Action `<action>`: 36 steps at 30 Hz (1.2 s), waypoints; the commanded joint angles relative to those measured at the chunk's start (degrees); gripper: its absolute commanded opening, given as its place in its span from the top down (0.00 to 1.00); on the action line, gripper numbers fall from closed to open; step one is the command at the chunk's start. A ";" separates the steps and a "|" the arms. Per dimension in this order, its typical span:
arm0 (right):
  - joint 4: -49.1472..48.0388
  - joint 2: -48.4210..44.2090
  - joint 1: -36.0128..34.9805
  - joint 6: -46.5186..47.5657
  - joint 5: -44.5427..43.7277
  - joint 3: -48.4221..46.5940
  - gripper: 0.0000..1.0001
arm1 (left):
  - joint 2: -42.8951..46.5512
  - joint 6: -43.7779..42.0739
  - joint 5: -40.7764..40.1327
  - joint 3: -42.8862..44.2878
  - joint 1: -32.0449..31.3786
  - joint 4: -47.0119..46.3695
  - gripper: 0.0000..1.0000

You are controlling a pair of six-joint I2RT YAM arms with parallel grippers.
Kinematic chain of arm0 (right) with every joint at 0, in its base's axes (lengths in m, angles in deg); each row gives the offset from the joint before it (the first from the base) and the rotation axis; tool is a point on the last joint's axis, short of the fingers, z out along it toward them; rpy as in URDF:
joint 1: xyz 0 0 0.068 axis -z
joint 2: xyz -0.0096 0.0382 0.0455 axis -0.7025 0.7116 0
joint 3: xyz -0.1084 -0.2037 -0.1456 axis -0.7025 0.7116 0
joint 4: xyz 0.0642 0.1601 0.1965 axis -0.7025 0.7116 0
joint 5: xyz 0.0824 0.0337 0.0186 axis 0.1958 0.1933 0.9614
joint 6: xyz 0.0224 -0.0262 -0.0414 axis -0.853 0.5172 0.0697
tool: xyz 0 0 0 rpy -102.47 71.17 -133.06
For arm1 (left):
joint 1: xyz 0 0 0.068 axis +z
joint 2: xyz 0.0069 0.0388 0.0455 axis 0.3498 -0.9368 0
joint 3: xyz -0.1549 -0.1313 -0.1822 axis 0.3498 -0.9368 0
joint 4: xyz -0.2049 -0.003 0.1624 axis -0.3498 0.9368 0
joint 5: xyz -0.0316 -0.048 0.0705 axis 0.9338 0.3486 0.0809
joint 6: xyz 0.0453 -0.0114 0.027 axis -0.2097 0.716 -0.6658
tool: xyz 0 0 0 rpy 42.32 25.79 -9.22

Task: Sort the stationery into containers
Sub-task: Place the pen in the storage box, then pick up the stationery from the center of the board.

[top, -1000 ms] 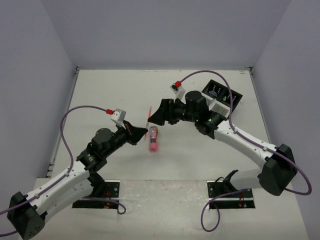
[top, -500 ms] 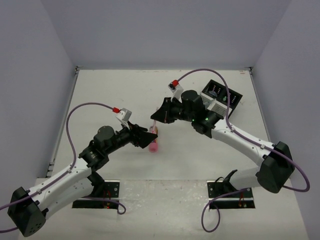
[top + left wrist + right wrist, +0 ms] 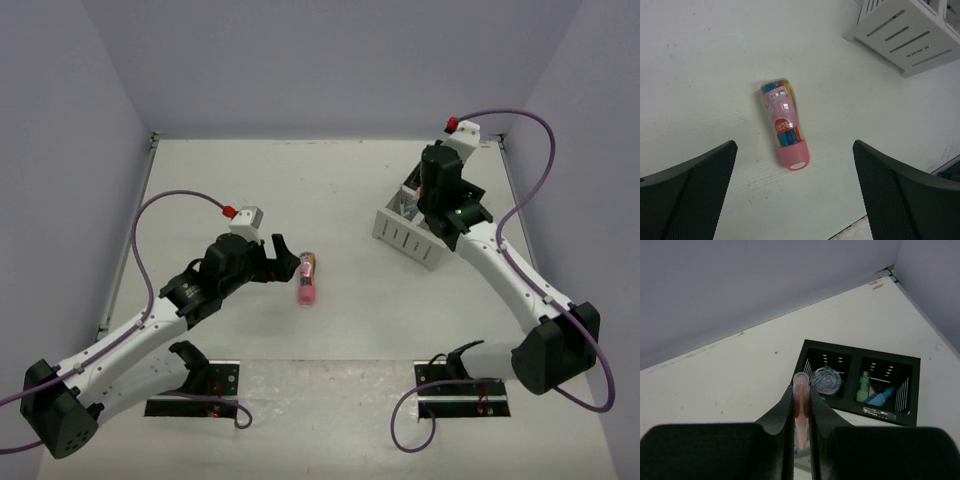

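Note:
A pink-capped clear cylinder (image 3: 307, 278) holding coloured pieces lies flat on the table. In the left wrist view the cylinder (image 3: 785, 125) lies ahead of and between my left gripper's fingers. My left gripper (image 3: 278, 262) (image 3: 794, 150) is open and empty, just left of it. My right gripper (image 3: 438, 205) (image 3: 801, 392) is shut on a thin clear pen (image 3: 801, 405) with orange ink, held over the organizer (image 3: 405, 232). The organizer's black half (image 3: 855, 405) holds a round grey-blue disc (image 3: 826, 379) in one cell and green (image 3: 864, 386) and blue (image 3: 880, 396) pieces in the other.
The white slatted half of the organizer (image 3: 910, 35) stands to the far right of the cylinder. Pale walls close the table on the left, back and right. Two arm base mounts (image 3: 195, 390) (image 3: 465, 392) sit at the near edge.

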 commanded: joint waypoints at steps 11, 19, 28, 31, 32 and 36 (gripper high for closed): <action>-2.90 9.43 0.17 -0.45 0.34 1.88 0.42 | -2.47 -0.16 -1.64 0.38 0.19 1.24 0.00; 2.28 -2.18 -2.37 -3.38 3.11 4.33 0.01 | -13.68 3.76 -0.50 -0.35 0.08 -5.02 0.00; 13.55 -12.54 -2.63 -4.49 15.86 5.58 0.01 | -28.04 5.78 -1.33 3.38 -3.96 -6.57 0.06; 14.22 -14.99 -2.63 -5.25 19.21 7.71 0.01 | -32.75 6.19 -3.52 5.60 -5.79 -6.38 0.10; 14.13 -15.40 -2.63 -5.44 19.90 8.48 0.01 | -34.04 6.35 -4.06 6.29 -6.32 -6.16 0.13; 13.87 -16.34 -2.63 -6.32 22.79 10.58 0.01 | -40.30 7.32 -8.84 10.03 -8.44 -3.35 0.23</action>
